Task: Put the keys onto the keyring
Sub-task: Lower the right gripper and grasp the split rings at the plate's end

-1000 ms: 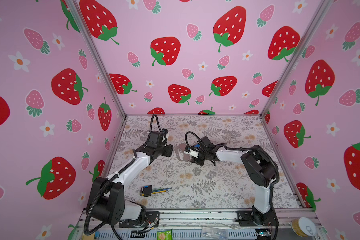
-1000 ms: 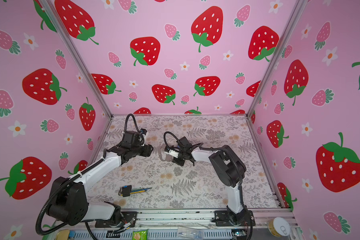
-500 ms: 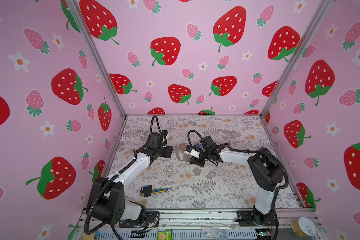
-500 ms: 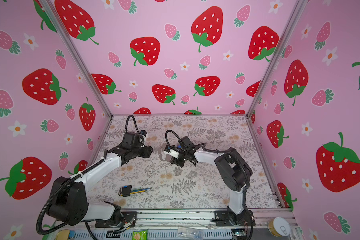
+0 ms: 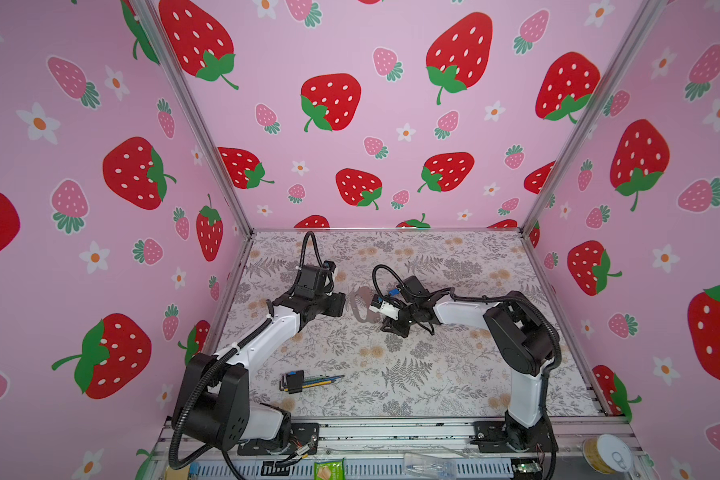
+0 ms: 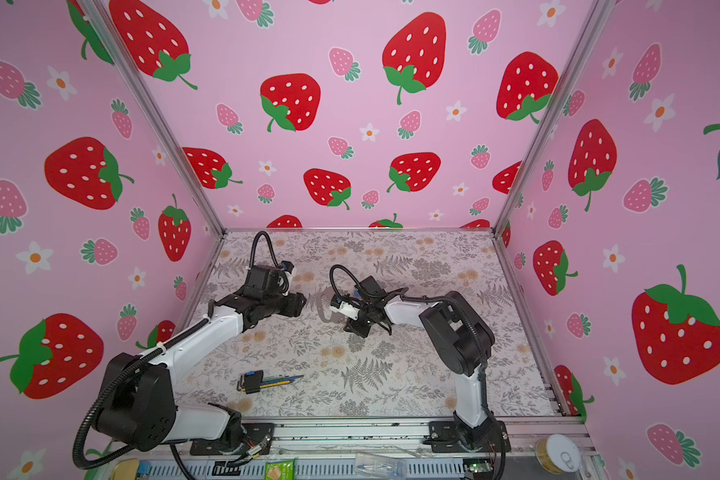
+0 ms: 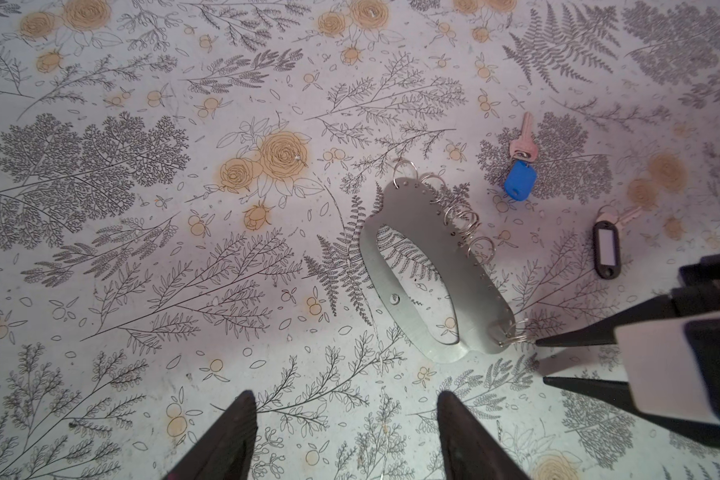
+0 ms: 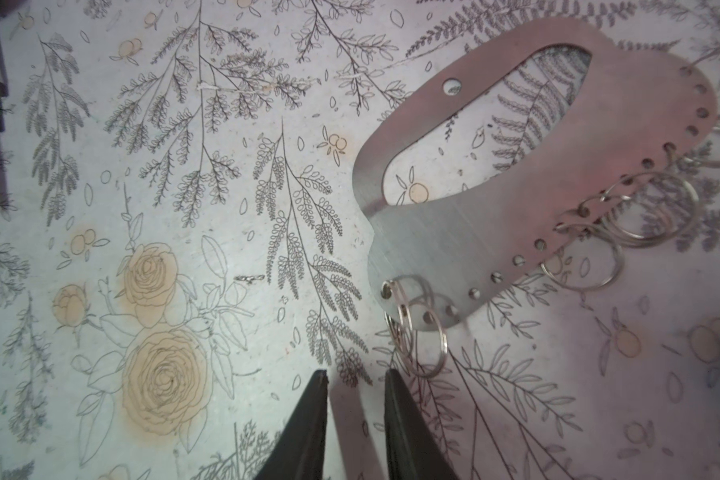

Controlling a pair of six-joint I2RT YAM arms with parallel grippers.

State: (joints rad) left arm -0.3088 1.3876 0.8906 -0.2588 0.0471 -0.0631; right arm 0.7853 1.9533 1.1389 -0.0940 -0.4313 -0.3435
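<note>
**A:** What is sitting where on the bench (image 5: 433, 374)?

**B:** The left arm (image 5: 267, 332) and right arm (image 5: 462, 311) are both leaning in toward the middle. The keyring (image 7: 458, 270) is lying flat between them.

**A:** And the keys?

**B:** Both are lying loose near the ringed edge, apart from it and from each other. One is the blue-tagged key (image 7: 520, 180), the other the key with the black-rimmed tag (image 7: 606, 247). Neither is threaded yet.

**A:** How are the jaws standing?

**B:** The left jaws are standing wide apart and empty, hovering high beside the keyring. The right jaws are standing a narrow gap apart, gripping nothing, with one tip just beside the end ring (image 7: 512, 337).

**A:** So which step is going on?

**B:** I am reading it as the right arm lining up to catch that end ring, so that a key can go on it.

**A:** How should it be going about that?

**B:** It should be straddling the wire itself, one tip inside the loop and one outside, and closing gently. A flat plate is likely to skate if nudged, so the left jaws should be pinning its plain side before any pull.
</note>
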